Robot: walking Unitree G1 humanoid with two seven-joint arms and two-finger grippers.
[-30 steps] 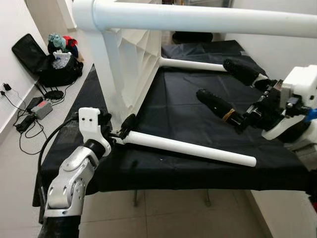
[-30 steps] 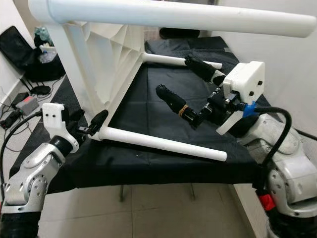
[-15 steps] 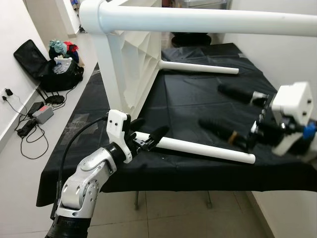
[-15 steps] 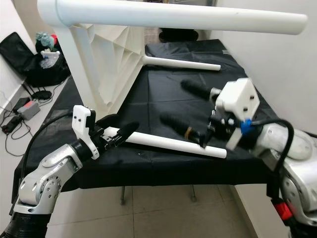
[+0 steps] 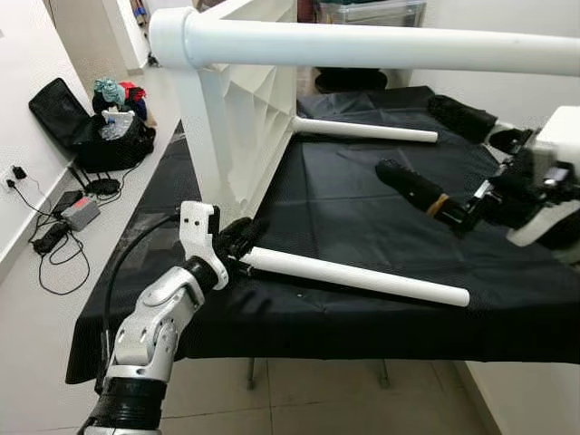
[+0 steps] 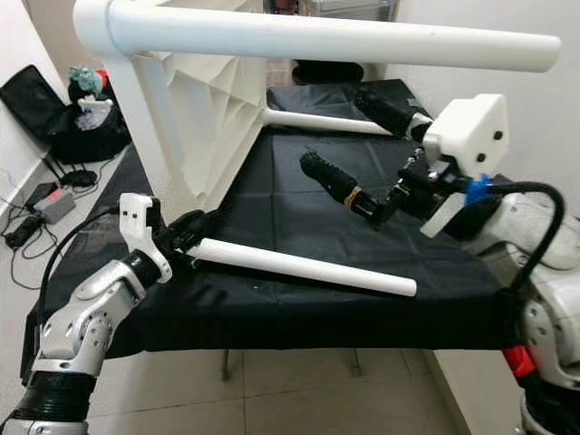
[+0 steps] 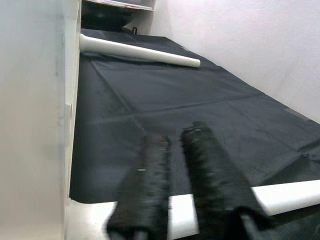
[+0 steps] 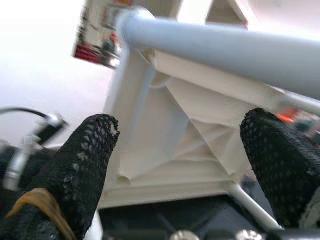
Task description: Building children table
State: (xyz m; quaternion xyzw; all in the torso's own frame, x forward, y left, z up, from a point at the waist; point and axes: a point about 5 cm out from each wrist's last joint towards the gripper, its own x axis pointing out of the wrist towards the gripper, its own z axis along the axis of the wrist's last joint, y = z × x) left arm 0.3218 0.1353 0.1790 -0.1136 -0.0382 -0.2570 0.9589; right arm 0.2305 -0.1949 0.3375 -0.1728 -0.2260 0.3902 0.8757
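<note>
The white children's table [image 5: 245, 118] lies on its side on a black-covered work table [image 5: 344, 208]. One white leg [image 5: 381, 45] juts out high across the view, and a far leg [image 5: 367, 130] lies along the back of the cloth. The front leg [image 5: 362, 279] lies near the front edge. My left gripper [image 5: 240, 240] sits at that leg's base, where it meets the panel. Its fingers [image 7: 197, 150] are close together and lie across the leg [image 7: 290, 195]. My right gripper [image 6: 335, 130] hovers open above the cloth on the right, pointing at the panel [image 8: 170, 130].
The work table's front edge [image 5: 317, 340] drops to a tiled floor. On the floor at left are a black bag [image 5: 100, 136], a power adapter [image 5: 77, 213] and cables. A white wall [image 5: 507, 82] runs close along the right side.
My left gripper has stayed near the front leg's base by the panel. My right gripper has stayed above the cloth.
</note>
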